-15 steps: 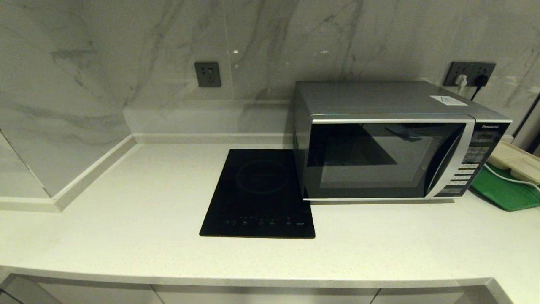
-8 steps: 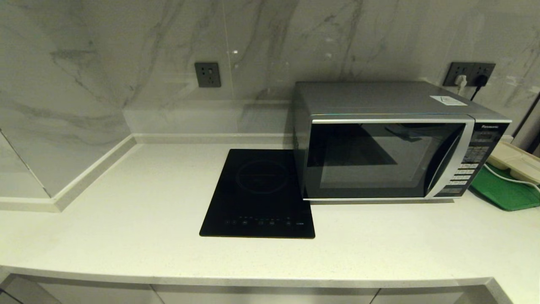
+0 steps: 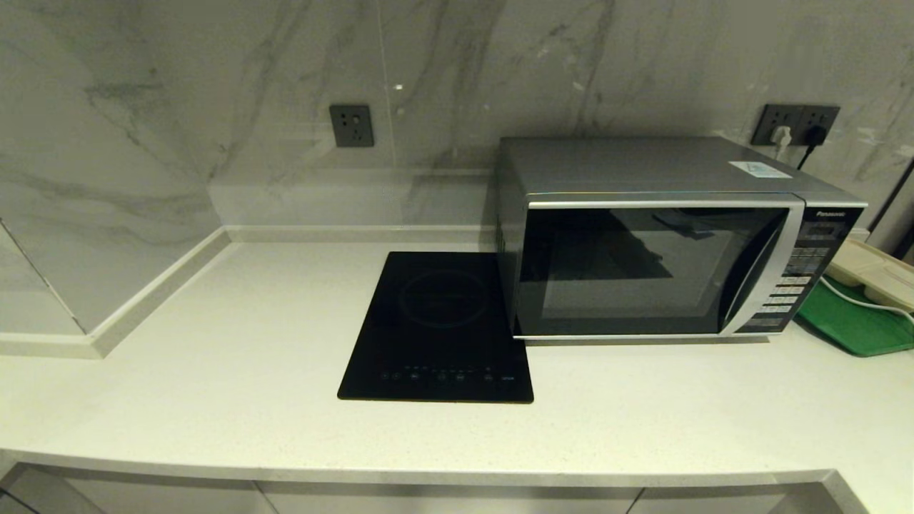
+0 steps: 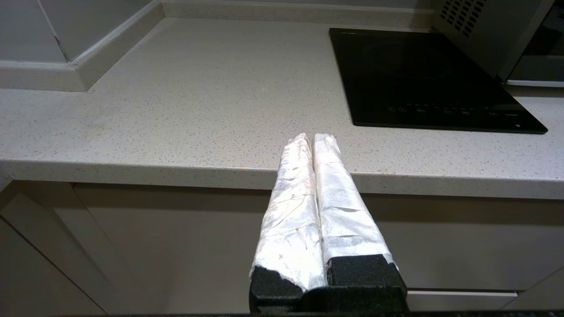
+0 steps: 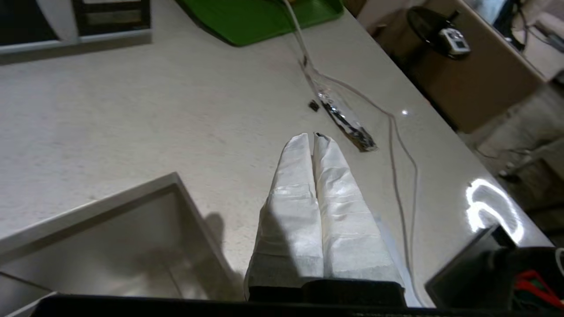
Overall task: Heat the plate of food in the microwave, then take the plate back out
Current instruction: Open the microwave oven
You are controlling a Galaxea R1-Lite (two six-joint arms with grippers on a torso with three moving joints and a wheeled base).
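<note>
The silver Panasonic microwave (image 3: 664, 243) stands at the right of the white counter with its dark glass door closed. A corner of the microwave (image 4: 493, 35) also shows in the left wrist view. The plate of food is out of view. My left gripper (image 4: 312, 137) is shut and empty, low in front of the counter's front edge, left of the hob. My right gripper (image 5: 310, 136) is shut and empty, hovering over the counter to the right of the microwave, near a corner of the counter's front edge. Neither arm appears in the head view.
A flat black induction hob (image 3: 439, 325) lies left of the microwave. A green tray (image 3: 853, 321) holding a cream container sits at the far right. A white cable (image 5: 396, 167) and a small shiny wrapper (image 5: 348, 121) lie near my right gripper.
</note>
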